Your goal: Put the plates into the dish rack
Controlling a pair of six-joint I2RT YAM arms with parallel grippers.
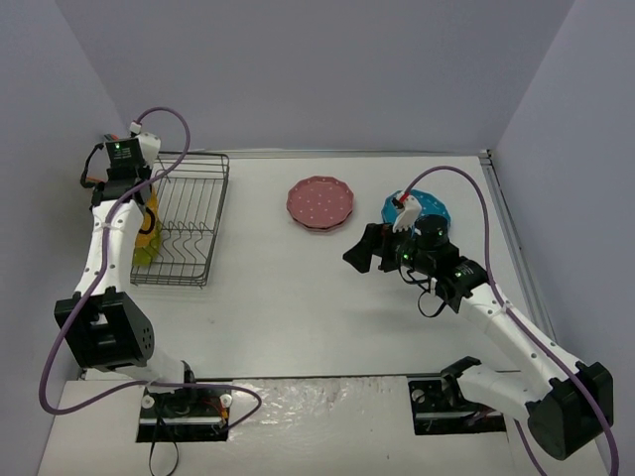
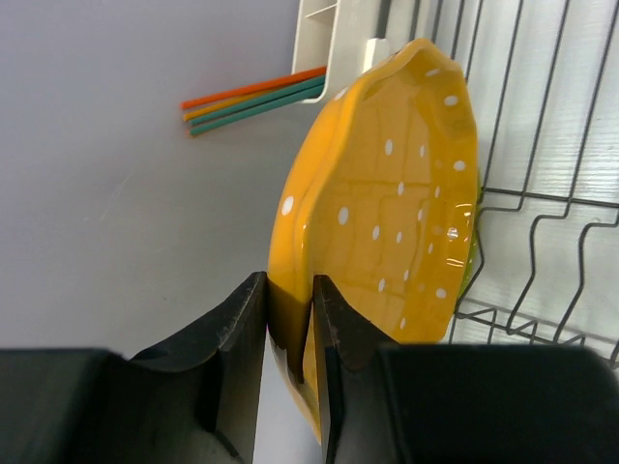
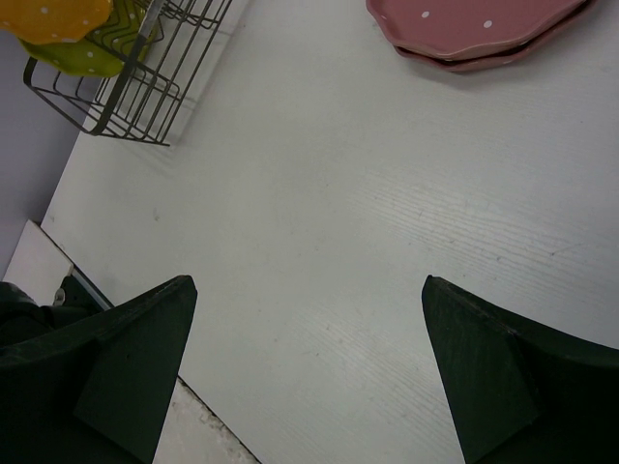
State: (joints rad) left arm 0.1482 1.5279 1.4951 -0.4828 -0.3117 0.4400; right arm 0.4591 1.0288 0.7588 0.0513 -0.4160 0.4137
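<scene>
My left gripper [image 2: 288, 290] is shut on the rim of an orange-yellow dotted plate [image 2: 387, 203], held on edge over the left side of the black wire dish rack [image 1: 189, 220]; it shows in the top view too [image 1: 152, 213]. A lime-yellow plate [image 1: 146, 253] stands in the rack just below it, seen also in the right wrist view [image 3: 73, 56]. Pink plates [image 1: 320, 202] lie stacked on the table, also in the right wrist view [image 3: 474, 29]. A turquoise blue plate [image 1: 427, 208] lies partly under my right arm. My right gripper [image 3: 309, 300] is open and empty above bare table.
A white utensil caddy [image 2: 324, 29] sits on the rack's corner. Orange and teal sticks [image 2: 256, 99] poke out of it. Grey walls close in on the left, back and right. The table's near edge [image 3: 126, 319] runs across the lower left of the right wrist view.
</scene>
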